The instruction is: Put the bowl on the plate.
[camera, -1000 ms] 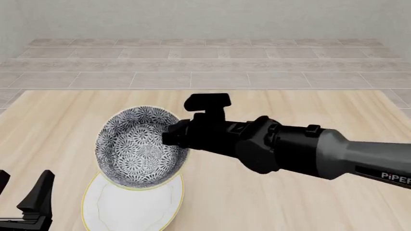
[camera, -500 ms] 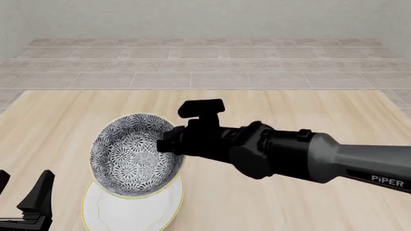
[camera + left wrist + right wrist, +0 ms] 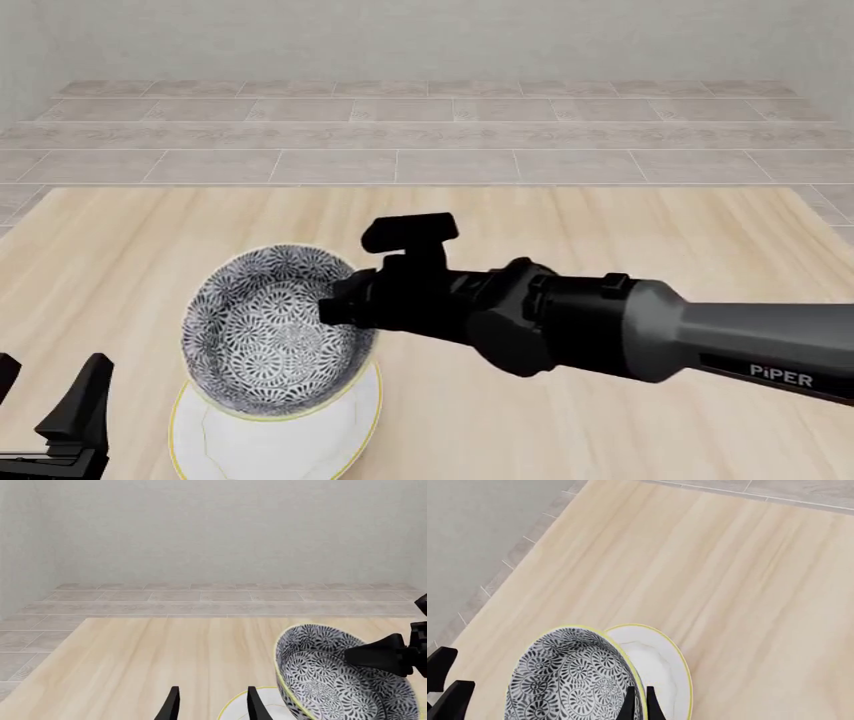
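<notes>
The right pincer (image 3: 350, 300) is clenched on the bowl's (image 3: 274, 335) rim, holding it tilted over the plate (image 3: 267, 445) at lower left. The left pincer (image 3: 47, 415) stands released.

A pale wood-grain surface (image 3: 601, 220) carries the flat white plate (image 3: 274, 445) with its thin yellow rim, lying near the surface's near-left corner; grey tiled floor (image 3: 427, 140) lies beyond.

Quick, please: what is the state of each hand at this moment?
Left hand: open, holding nothing.
Right hand: closed on the rim of the patterned bowl, which is tilted over the white plate.
</notes>
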